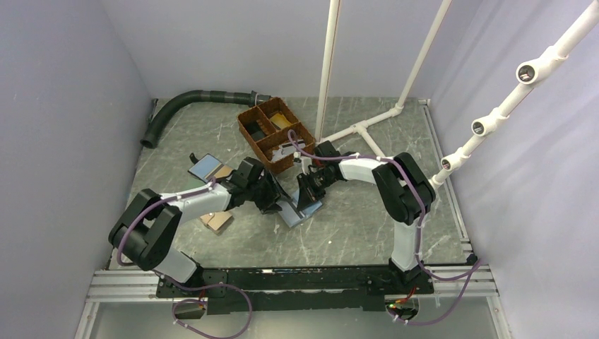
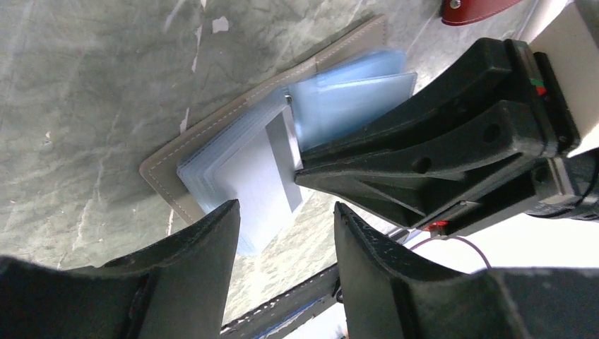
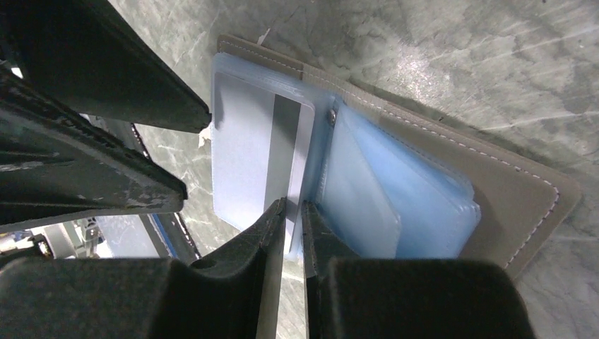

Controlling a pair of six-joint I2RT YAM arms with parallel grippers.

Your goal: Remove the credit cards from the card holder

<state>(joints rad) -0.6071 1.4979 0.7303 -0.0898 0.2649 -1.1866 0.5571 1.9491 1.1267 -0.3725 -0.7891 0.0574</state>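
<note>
Right pincer: nearest the right wrist lens; stood narrow, only a slit between the fingers, pinching the long edge of the credit card just beside its grey stripe.
Left pincer: stood wide, holding nothing; hung at the outer edge of the holder's half nearer the left arm, one finger to either side of the card; contact with the holder could not be told.
Credit card: pale grey-white with a grey stripe; lay uppermost on the half of the holder nearer the left arm, stripe side toward the fold.
Card holder: lay opened flat, taupe-grey outside down, light blue inside up; sat around the middle of the surface, somewhat closer to the near edge than to the far one, between the two pincers.
Blue sleeves: translucent, fanned over the holder's other half; contents could not be made out.
Stud: small, metallic, at the fold.
Surface: grey-green, marbled.
Basket: brown, divided into compartments, toward the far edge.
Blue wallet: with a tan panel, toward the left edge, behind the left arm.
Red wallet: only an edge in frame, beyond the holder.
Hose: black, curved, at the far left corner.
</note>
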